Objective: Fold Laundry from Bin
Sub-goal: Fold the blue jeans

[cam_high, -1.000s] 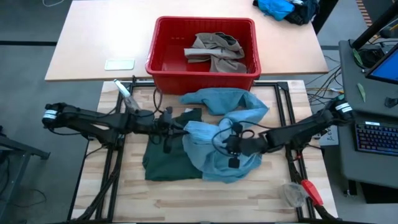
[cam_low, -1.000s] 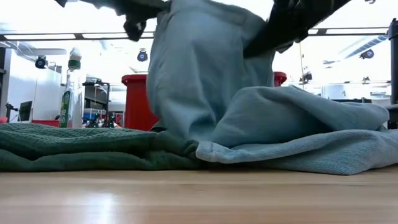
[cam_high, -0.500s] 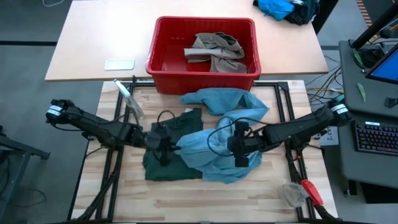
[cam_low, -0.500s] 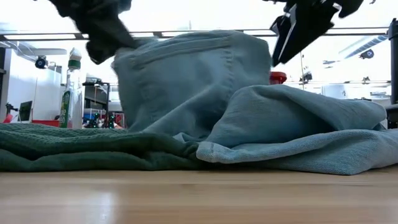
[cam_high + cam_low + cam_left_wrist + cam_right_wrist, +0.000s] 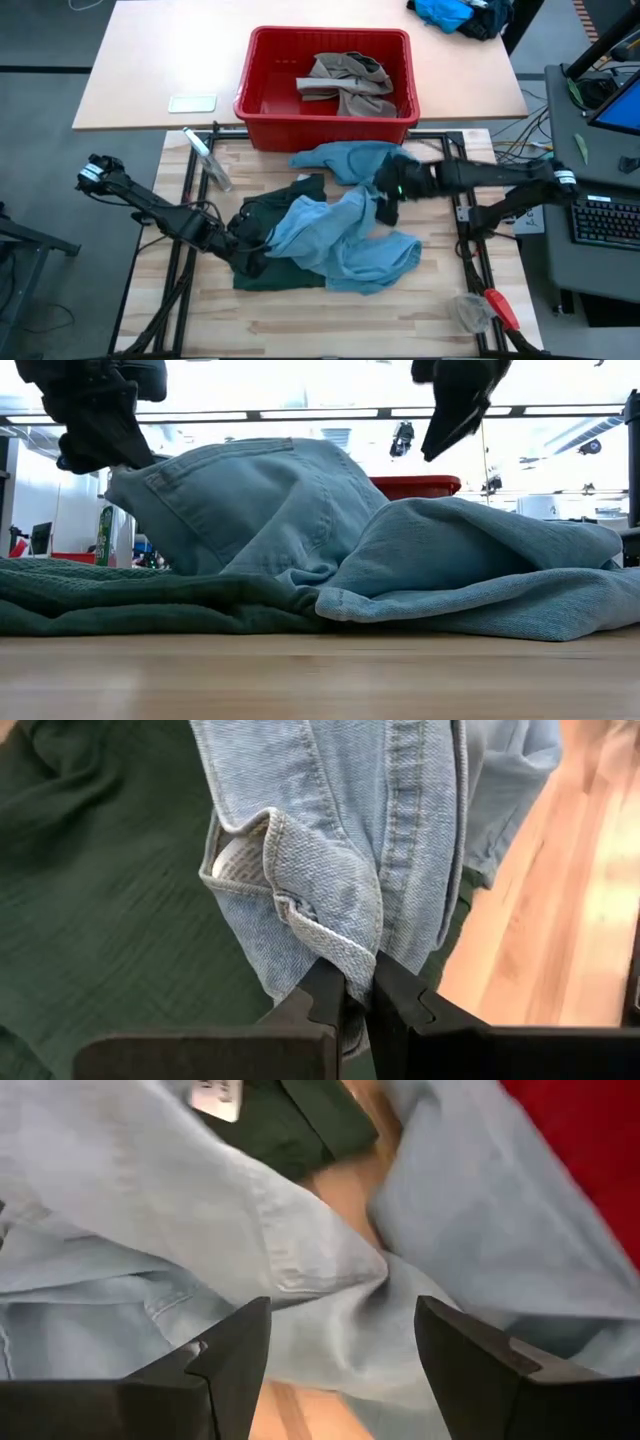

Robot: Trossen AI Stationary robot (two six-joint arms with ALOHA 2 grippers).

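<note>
The denim trousers are soft but heavyish, floppy, and look likely to sag and bunch when lifted. Best holds are probably the stitched waistband or hem, where the cloth is thick. Light blue, crumpled in a heap on the table, lying partly over the dark green shorts. Left claw is closed, pinching a seamed denim edge near the shorts. Right claw is open, holding nothing, hovering above the denim near the red bin. Khaki piece sits inside the bin.
</note>
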